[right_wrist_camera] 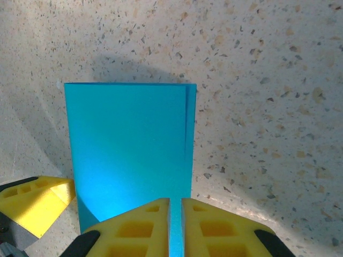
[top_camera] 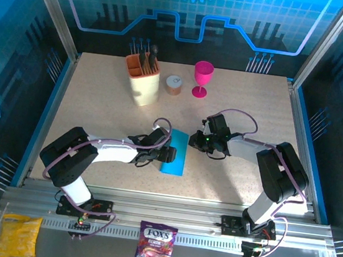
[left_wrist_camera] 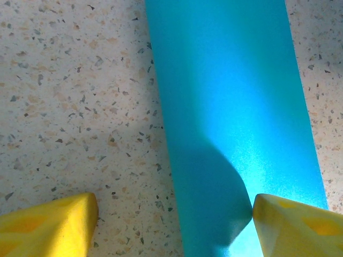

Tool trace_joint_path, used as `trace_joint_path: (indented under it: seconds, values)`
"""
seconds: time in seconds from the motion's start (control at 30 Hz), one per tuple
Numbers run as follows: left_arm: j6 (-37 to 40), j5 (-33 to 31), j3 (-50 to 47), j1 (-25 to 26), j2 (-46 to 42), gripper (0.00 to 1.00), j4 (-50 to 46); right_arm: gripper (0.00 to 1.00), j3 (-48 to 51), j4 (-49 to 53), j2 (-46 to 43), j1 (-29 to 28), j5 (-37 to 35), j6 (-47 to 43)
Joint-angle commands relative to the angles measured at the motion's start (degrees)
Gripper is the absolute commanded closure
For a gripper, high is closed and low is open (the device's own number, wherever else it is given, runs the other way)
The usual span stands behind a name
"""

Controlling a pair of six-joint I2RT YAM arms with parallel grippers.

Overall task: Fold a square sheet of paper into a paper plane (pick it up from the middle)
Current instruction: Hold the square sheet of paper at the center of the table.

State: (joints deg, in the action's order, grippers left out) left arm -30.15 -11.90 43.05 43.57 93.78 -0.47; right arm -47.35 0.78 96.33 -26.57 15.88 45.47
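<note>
Speckled table [top_camera: 99,107]; right pincer [right_wrist_camera: 175,203] slightly open at blue sheet [top_camera: 175,153] edge, left pincer [left_wrist_camera: 174,206] apart astride it.

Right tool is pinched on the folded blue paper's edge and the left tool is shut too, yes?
No: the left tool is open, fingers spread across the blue paper, per the left wrist view. The right tool does not pinch its edge.

paper [right_wrist_camera: 128,144] | near edge hidden behind right tool [right_wrist_camera: 175,206]
</note>
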Motion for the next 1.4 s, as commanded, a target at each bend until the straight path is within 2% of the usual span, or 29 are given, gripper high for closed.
trace_joint_path:
  seconds: [0.0, 0.73, 1.37]
  values:
    - [-1.9, 2.7, 1.2, -0.4, 1.5, 0.23, 1.2, 0.85, 0.5, -0.6, -1.3, 0.3, 0.4, 0.3]
    - [0.4, 4.8, 1.1, -0.5, 3.0, 0.23, 2.2, 0.85, 0.1, -1.5, -0.5, 0.4, 1.3, 0.4]
    - [3.1, 7.4, 2.3, -0.4, 4.8, 0.23, 2.3, 0.85, -2.4, -2.2, 3.4, -2.3, 2.3, 0.4]
